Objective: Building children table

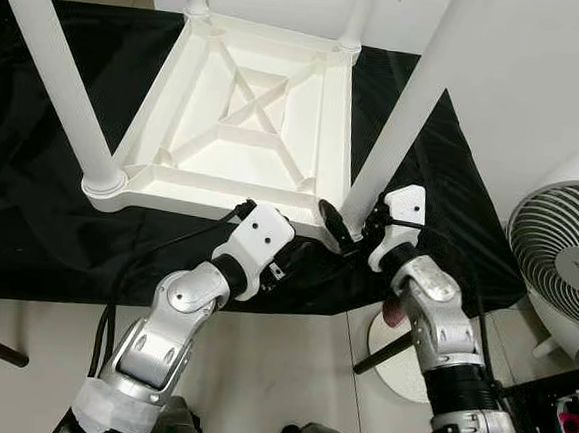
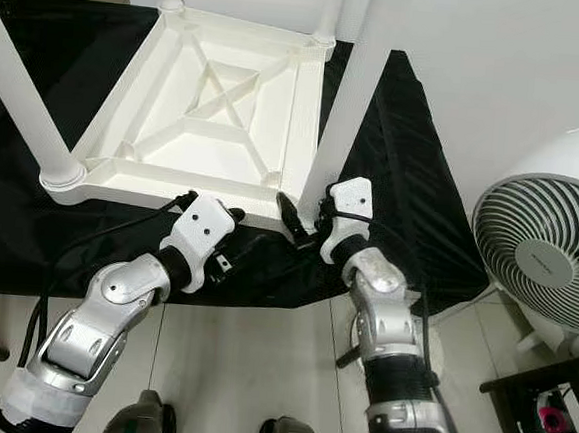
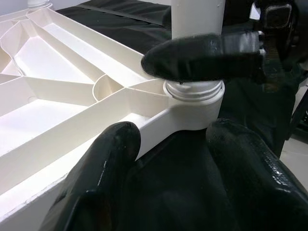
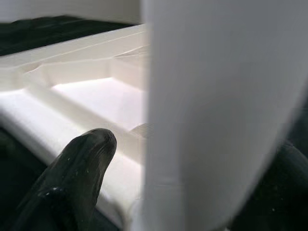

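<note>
A white plastic children's table [image 1: 239, 122] lies upside down on a black cloth [image 1: 29, 206], its legs pointing up. My right gripper [image 1: 353, 228] is at the base of the near right leg [image 1: 398, 115], where it enters the corner socket [image 3: 195, 96]. It is open, with one black finger [image 4: 82, 168] on each side of the leg and a small gap showing. My left gripper [image 3: 175, 163] is open just in front of the table's near rim, beside that same corner, and holds nothing.
A white fan [image 1: 565, 260] stands on the floor to the right, with a round white base [image 1: 399, 358] nearer me. A dark stand [image 1: 555, 408] is at the lower right. Black cables [image 1: 156, 251] trail from my left arm. Three other legs rise around the frame.
</note>
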Robot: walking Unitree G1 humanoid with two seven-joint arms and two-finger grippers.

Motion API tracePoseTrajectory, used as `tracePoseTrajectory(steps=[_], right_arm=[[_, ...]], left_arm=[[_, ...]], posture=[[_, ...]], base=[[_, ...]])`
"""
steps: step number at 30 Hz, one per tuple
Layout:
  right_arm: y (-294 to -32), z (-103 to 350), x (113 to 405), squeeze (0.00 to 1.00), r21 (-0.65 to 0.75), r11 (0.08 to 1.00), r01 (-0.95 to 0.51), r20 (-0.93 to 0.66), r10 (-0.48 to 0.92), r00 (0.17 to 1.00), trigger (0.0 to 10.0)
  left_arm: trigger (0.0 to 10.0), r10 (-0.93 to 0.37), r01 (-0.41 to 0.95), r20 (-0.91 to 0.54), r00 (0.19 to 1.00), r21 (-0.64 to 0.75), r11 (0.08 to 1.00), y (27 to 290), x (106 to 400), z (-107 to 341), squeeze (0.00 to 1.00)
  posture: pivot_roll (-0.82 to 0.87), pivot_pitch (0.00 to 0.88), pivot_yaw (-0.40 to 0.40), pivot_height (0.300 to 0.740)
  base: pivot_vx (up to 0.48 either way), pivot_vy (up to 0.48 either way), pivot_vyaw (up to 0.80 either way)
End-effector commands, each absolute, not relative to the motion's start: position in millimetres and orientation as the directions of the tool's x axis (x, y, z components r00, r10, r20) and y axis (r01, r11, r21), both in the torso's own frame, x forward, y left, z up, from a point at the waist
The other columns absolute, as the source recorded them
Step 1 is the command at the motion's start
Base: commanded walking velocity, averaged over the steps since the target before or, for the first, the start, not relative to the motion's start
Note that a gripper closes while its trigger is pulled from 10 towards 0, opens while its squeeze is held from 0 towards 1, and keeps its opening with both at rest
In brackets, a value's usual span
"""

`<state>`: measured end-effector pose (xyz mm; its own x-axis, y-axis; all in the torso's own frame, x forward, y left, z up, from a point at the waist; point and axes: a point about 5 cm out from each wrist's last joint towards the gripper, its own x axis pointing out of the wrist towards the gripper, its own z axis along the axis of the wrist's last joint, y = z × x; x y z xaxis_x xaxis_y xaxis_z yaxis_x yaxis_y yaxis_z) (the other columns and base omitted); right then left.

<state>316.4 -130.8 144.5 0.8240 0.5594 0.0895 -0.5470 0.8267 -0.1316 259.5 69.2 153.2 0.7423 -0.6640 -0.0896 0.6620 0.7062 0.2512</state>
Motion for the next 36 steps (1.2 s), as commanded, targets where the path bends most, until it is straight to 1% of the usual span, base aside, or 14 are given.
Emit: tracePoseTrajectory(steps=[1, 3, 4, 9, 10, 11, 18, 19, 21, 31, 33, 34, 35, 36], right_arm=[[-130, 141, 317, 0.00, -0.151, 0.795, -0.588, 0.064, 0.601, 0.797, 10.0], [-129, 140, 318, 0.00, -0.163, 0.778, -0.606, 0.056, 0.621, 0.782, 10.0], [-128, 138, 322, 0.00, -0.189, 0.729, -0.657, 0.017, 0.672, 0.741, 10.0], [-127, 134, 327, 0.00, -0.209, 0.677, -0.706, -0.030, 0.717, 0.696, 10.0], [-129, 133, 329, 0.00, -0.210, 0.663, -0.718, -0.043, 0.728, 0.685, 2.9], [-130, 133, 330, 0.00, -0.209, 0.659, -0.722, -0.046, 0.731, 0.681, 0.0], [-134, 132, 333, 0.00, -0.212, 0.679, -0.703, -0.051, 0.711, 0.701, 0.0], [-138, 132, 335, 0.00, -0.190, 0.738, -0.647, -0.029, 0.654, 0.756, 0.0], [-140, 132, 334, 0.00, -0.180, 0.788, -0.588, -0.006, 0.597, 0.802, 0.0], [-139, 127, 329, 0.00, -0.139, 0.875, -0.463, 0.039, 0.472, 0.881, 0.0], [-143, 125, 327, 0.00, -0.103, 0.952, -0.289, 0.058, 0.296, 0.953, 0.0], [-143, 125, 327, 0.00, -0.103, 0.952, -0.289, 0.058, 0.296, 0.953, 0.0], [-145, 122, 325, 0.00, -0.099, 0.978, -0.181, 0.050, 0.187, 0.981, 0.0], [-145, 122, 325, 0.00, -0.099, 0.978, -0.181, 0.050, 0.187, 0.981, 0.0]], left_arm=[[10.0, -0.653, 0.653, -0.096, 0.751, 0.253, 0.714, 68, 259, 152, 0.00], [10.0, -0.654, 0.653, -0.096, 0.751, 0.255, 0.713, 68, 260, 153, 0.00], [10.0, -0.652, 0.651, -0.093, 0.752, 0.258, 0.714, 69, 261, 154, 0.00], [10.0, -0.650, 0.648, -0.091, 0.755, 0.260, 0.716, 70, 262, 155, 0.00], [10.0, -0.647, 0.645, -0.091, 0.757, 0.263, 0.717, 70, 262, 155, 0.00], [10.0, -0.645, 0.643, -0.090, 0.759, 0.265, 0.719, 71, 262, 155, 0.00], [10.0, -0.634, 0.630, -0.086, 0.769, 0.268, 0.729, 74, 262, 156, 0.00], [10.0, -0.626, 0.623, -0.084, 0.775, 0.267, 0.736, 74, 262, 156, 0.00], [10.0, -0.624, 0.620, -0.082, 0.777, 0.265, 0.738, 74, 263, 156, 0.00], [10.0, -0.632, 0.629, -0.083, 0.770, 0.261, 0.732, 72, 262, 155, 0.00], [10.0, -0.640, 0.637, -0.088, 0.764, 0.260, 0.725, 72, 263, 155, 0.00], [10.0, -0.640, 0.637, -0.088, 0.764, 0.260, 0.725, 72, 263, 155, 0.00], [10.0, -0.644, 0.642, -0.091, 0.760, 0.259, 0.721, 72, 263, 155, 0.00], [10.0, -0.644, 0.642, -0.091, 0.760, 0.259, 0.721, 72, 263, 155, 0.00]], posture=[[0.04, 0.043, -0.062, 0.740], [0.04, 0.043, -0.060, 0.740], [0.04, 0.042, -0.060, 0.740], [0.05, 0.042, -0.060, 0.740], [0.05, 0.042, -0.063, 0.740], [0.06, 0.043, -0.066, 0.740], [0.07, 0.044, -0.076, 0.740], [0.07, 0.044, -0.082, 0.740], [0.07, 0.044, -0.081, 0.740], [0.05, 0.047, -0.066, 0.740], [0.04, 0.052, -0.054, 0.740], [0.04, 0.052, -0.054, 0.740], [0.04, 0.054, -0.048, 0.740], [0.04, 0.054, -0.048, 0.740]], base=[[0.000, 0.000, 0.00], [0.000, 0.000, 0.00], [0.000, 0.000, 0.00], [0.000, 0.000, 0.00], [0.000, 0.000, 0.00], [0.000, 0.000, 0.00], [0.000, 0.000, 0.00], [0.000, 0.000, 0.00], [0.000, 0.000, 0.00], [0.000, 0.000, 0.00], [0.000, 0.000, 0.00], [0.000, 0.000, 0.00], [0.000, 0.000, 0.00], [0.000, 0.000, 0.00]])
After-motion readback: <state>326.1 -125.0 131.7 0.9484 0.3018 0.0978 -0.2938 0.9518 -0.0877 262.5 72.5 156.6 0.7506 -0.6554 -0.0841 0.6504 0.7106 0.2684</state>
